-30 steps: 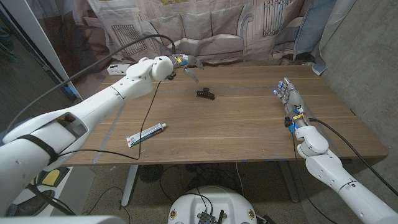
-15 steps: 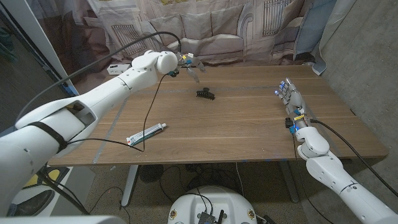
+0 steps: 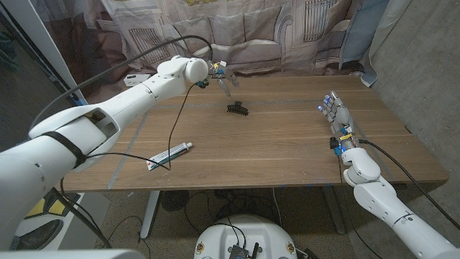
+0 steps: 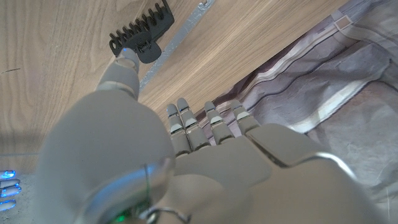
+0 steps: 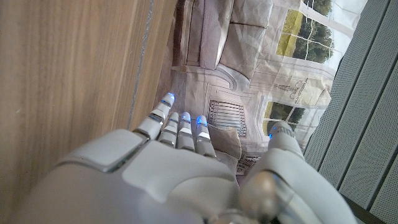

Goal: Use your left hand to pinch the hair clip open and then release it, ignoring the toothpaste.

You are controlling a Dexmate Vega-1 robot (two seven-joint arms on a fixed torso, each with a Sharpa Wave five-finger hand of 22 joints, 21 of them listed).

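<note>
A black toothed hair clip (image 3: 237, 109) lies on the wooden table (image 3: 287, 144) past its middle; it also shows in the left wrist view (image 4: 142, 37). My left hand (image 3: 221, 75) hovers just behind and above the clip, fingers apart and empty. In the left wrist view the left hand (image 4: 186, 155) has its thumb tip close to the clip, and I cannot tell whether it touches. A white toothpaste tube (image 3: 169, 155) lies near the table's front left. My right hand (image 3: 336, 111) hovers edge-down well above the table's right side, fingers straight, holding nothing.
A black cable (image 3: 175, 122) hangs from the left arm across the table toward the toothpaste. A small white box (image 3: 135, 79) sits at the back left corner. A printed curtain (image 3: 251, 32) hangs behind the table.
The left hand has moved right and a little forward, closer to the hair clip. The clip, the toothpaste and the right hand stay where they were.
</note>
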